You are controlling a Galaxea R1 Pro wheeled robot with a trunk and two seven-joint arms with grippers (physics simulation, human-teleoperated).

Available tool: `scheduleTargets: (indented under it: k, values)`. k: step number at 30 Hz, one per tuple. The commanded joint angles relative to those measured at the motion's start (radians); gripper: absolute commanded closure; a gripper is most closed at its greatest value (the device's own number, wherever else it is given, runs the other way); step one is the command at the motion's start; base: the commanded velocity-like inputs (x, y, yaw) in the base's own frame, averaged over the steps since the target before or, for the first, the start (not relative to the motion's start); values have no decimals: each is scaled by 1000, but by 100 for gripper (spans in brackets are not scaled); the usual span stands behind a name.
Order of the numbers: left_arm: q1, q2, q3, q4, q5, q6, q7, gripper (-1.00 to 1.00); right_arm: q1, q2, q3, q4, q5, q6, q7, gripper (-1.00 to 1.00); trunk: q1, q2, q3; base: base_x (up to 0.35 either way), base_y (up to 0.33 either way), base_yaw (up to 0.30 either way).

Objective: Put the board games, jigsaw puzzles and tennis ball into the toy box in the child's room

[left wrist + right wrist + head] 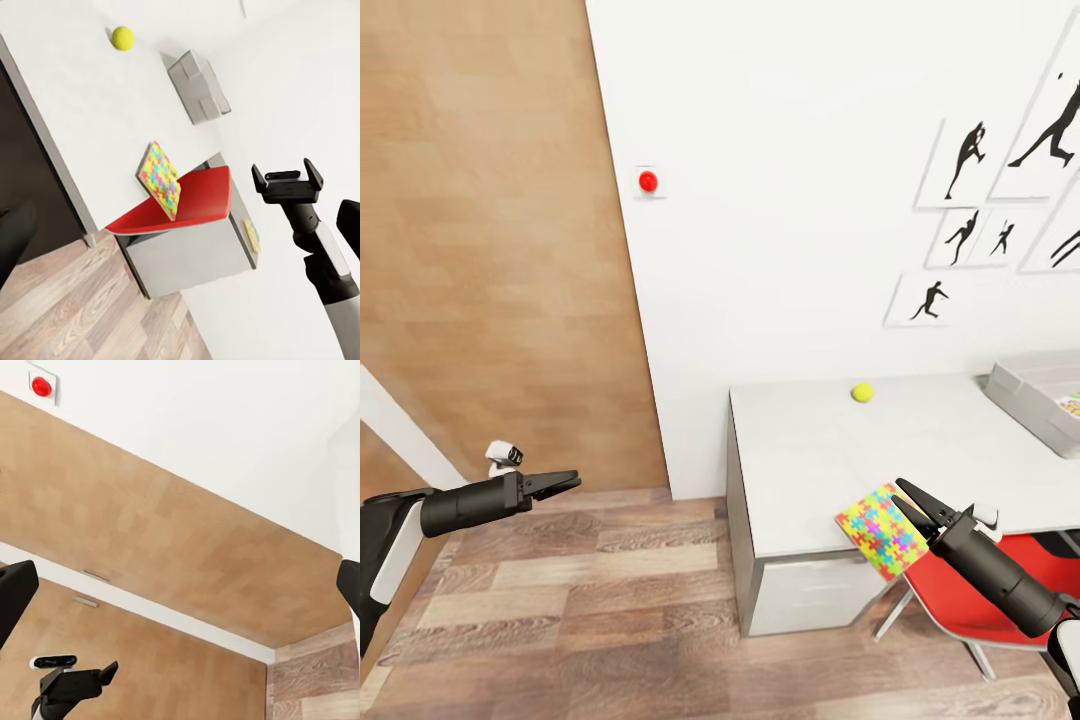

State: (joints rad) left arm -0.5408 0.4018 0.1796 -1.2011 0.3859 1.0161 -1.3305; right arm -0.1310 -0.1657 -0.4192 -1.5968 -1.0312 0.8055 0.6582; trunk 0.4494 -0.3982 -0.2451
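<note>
The right tool (908,497), black and two-fingered, sits at about 5 o'clock in the head view, its fingers spread a little with the tips apart. In that view they overlap the right side of the flat jigsaw puzzle (882,530) patterned in yellow, pink, blue and green, but they do not touch it. The puzzle lies at the front edge of the long white table (810,470), one corner hanging past the edge. From the left wrist view the same puzzle (160,180) looks tilted up off the table (82,112), above the red chair seat (191,196), with the right tool (288,177) held open well apart from it.

Beyond the puzzle, toward 3 o'clock on the table, rests the small yellow-green tennis ball (862,392) — alone, near the white wall. At 3 o'clock the light grey toy box (1025,385) with its thick rim stands on the table, a bit of colourful print showing inside at the picture's edge. The red chair (960,590) stands under the table beneath the right arm.

The left tool (565,483), at 8 o'clock, hangs over the wood-plank floor (580,610) with nothing between its fingers — they are wide open. A round red wall button (648,181) sits at 11 o'clock beside a wooden door panel (490,250).
</note>
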Motion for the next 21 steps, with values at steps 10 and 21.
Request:
scheduleTargets:
  k: [10, 21]
  values:
    - [-1, 0, 0, 0, 2, 9, 0, -100, -1, 0, -1, 0, -3, 6, 1, -100, 1, -2, 15, 0, 0, 0]
    - [-1, 2, 0, 0, 1, 9, -1, -100, -1, 0, -1, 0, -3, 6, 1, -100, 1, -2, 33, 0, 0, 0]
